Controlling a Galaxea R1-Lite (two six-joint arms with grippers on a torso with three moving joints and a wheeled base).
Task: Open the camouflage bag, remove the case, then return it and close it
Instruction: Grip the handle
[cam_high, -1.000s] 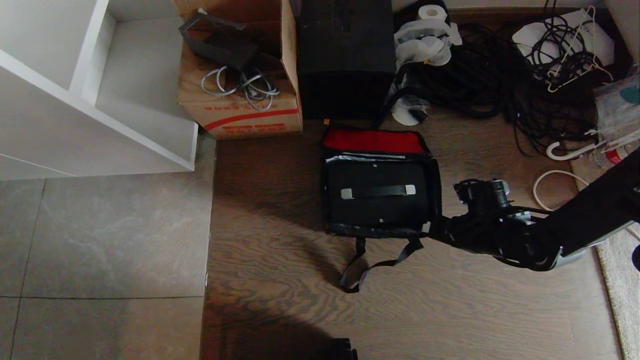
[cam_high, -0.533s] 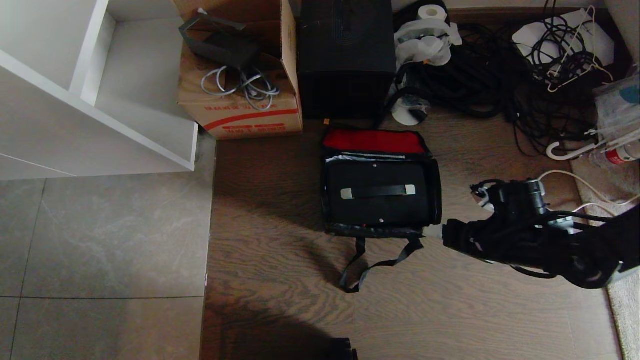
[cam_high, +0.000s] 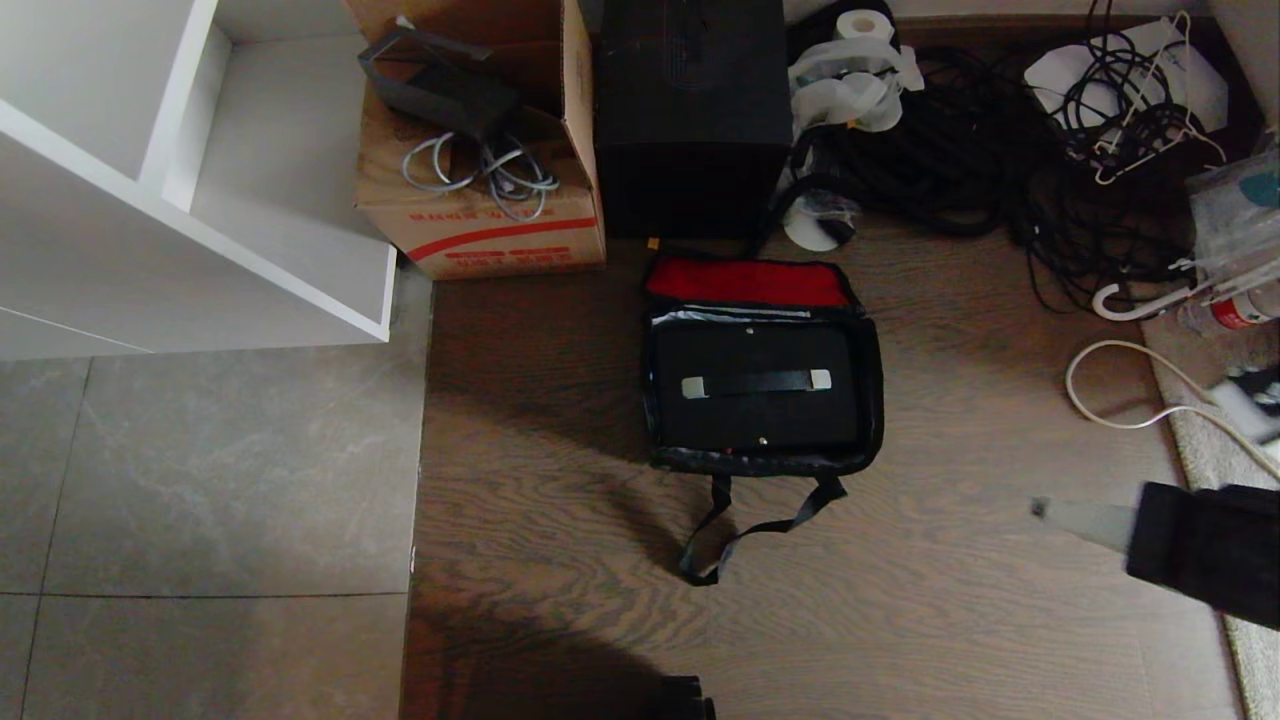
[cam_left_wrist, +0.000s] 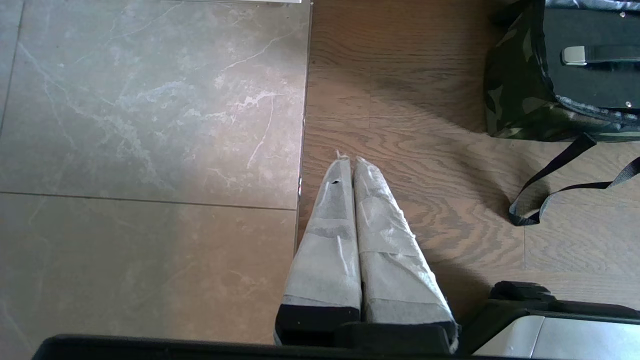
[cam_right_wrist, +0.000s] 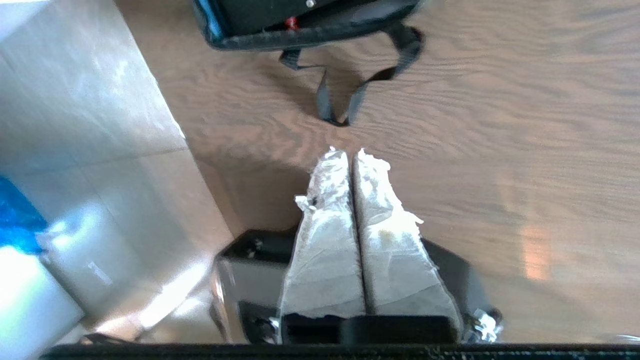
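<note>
The camouflage bag lies open on the wood floor, its lid folded back so the red lining shows. The black case rests flat inside it, with a silver-ended handle on top. A black strap trails in front of the bag. My right gripper hangs at the lower right, well away from the bag, shut and empty; in the right wrist view its taped fingers press together above the floor, the bag's front edge beyond them. My left gripper is parked and shut, with the bag's camouflage side off to one side.
Behind the bag stand a brown cardboard box and a taller black box. A tangle of black cables fills the back right. A white shelf unit is at the left, a white cord and a rug edge at the right.
My right arm has drawn back from the bag's front right corner to the lower right edge of the head view, and its gripper is shut. The bag and case have not moved.
</note>
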